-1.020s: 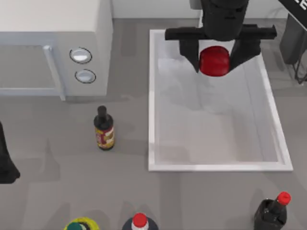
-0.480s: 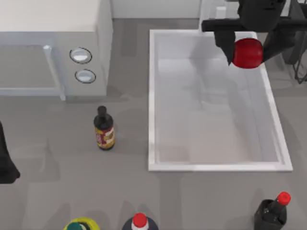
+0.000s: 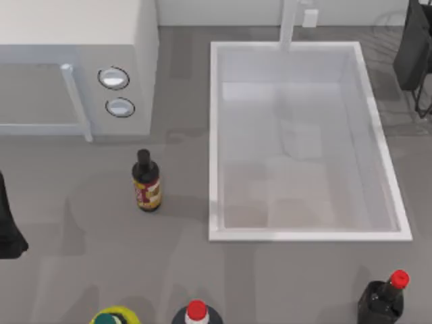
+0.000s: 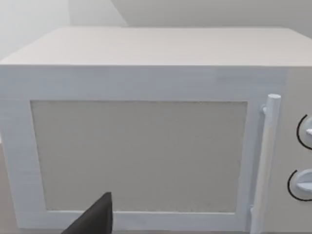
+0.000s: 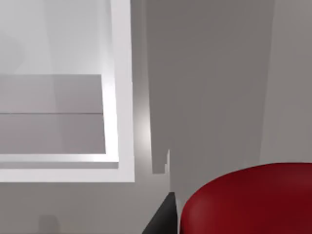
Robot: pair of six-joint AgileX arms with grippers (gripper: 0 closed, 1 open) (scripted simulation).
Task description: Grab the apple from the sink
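The apple (image 5: 248, 202) is glossy red and sits close to the right wrist camera, above the grey counter just outside a corner of the sink (image 5: 122, 97). My right gripper is shut on it, and one of its dark fingers (image 5: 163, 219) shows beside the fruit. From above, the sink (image 3: 214, 135) is a white basin with a pale floor and nothing in it. My left arm (image 3: 8, 226) is parked at the table's left edge, facing the microwave (image 4: 146, 146).
A white microwave (image 3: 74, 61) fills the back left. A dark sauce bottle (image 3: 146, 182) stands left of the sink. Red-capped bottles (image 3: 383, 297) (image 3: 196, 314) and a yellow-green lid (image 3: 115, 316) line the front edge. The faucet (image 3: 290, 23) and dark equipment (image 3: 415, 47) stand at the back right.
My right gripper lifted the apple out of the sink's far end, moved it right and back, and has left the top view. The left arm has not moved.
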